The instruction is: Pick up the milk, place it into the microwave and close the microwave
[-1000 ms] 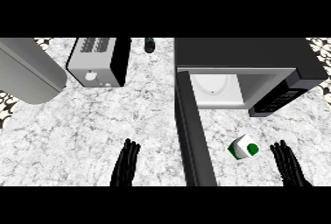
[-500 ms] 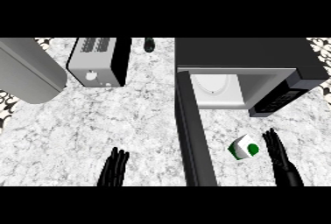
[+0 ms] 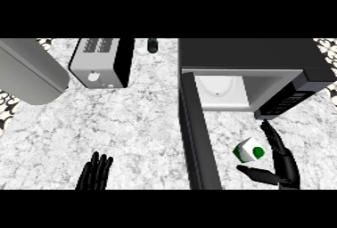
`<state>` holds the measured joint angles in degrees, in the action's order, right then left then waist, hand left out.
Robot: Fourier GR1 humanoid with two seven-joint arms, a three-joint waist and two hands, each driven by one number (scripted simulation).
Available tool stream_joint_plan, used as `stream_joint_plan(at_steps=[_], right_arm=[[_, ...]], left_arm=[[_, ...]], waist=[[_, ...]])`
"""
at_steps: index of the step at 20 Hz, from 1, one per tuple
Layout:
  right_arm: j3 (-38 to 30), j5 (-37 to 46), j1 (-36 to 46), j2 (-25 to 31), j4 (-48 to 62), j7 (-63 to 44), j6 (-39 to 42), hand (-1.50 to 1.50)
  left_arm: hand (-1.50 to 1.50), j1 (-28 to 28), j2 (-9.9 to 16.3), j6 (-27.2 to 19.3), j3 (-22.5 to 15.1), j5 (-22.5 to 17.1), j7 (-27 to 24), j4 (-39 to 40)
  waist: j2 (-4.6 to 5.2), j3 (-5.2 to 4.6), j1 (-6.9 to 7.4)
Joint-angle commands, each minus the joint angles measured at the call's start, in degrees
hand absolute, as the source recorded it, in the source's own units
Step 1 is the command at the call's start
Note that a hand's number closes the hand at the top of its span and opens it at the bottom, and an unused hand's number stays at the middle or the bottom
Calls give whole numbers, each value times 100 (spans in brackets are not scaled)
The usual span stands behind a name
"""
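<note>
Step in hand: reach for milk, grasp not yet made. Milk carton (image 3: 249, 150) stands on counter (image 3: 132, 129), near side of open microwave (image 3: 253, 75), just right of its swung-out door (image 3: 197, 142). Right hand (image 3: 281, 162) open beside carton, fingers straight on right, thumb below (contact unclear, nothing held). Left hand (image 3: 95, 171) open, still moving left, low in left part of view. Next move likely needs fingers closing round carton, then lift toward far cavity. Cut off: both forearms, door's near end. Carton's far side hidden.

Right hand (image 3: 281, 161) open, thumb spread; left hand (image 3: 95, 171) open, low
</note>
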<state>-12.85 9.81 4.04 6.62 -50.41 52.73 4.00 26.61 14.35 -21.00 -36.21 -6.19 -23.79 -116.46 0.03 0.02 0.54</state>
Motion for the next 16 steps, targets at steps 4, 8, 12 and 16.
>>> stream_joint_plan(at_steps=[4, 8, 12, 16], right_arm=[[-295, -112, 608, -4, 1274, 854, -346, 150], [-308, 225, 760, 55, 1976, 1225, -997, 150], [-350, 375, 1286, 411, 2644, 1128, -956, 150], [-385, 577, 1561, 606, 3106, 1428, -1250, 150]], left_arm=[[-150, 157, 309, 475, 439, -523, -597, 358], [-150, 328, 320, 263, 107, -198, -324, -125], [-150, 475, 720, 618, 606, -621, -500, -160], [-150, 576, 615, 632, 498, -609, -677, -168]], waist=[[2, 0, -4], [7, 4, 17], [17, 6, 54], [28, 11, 87]])
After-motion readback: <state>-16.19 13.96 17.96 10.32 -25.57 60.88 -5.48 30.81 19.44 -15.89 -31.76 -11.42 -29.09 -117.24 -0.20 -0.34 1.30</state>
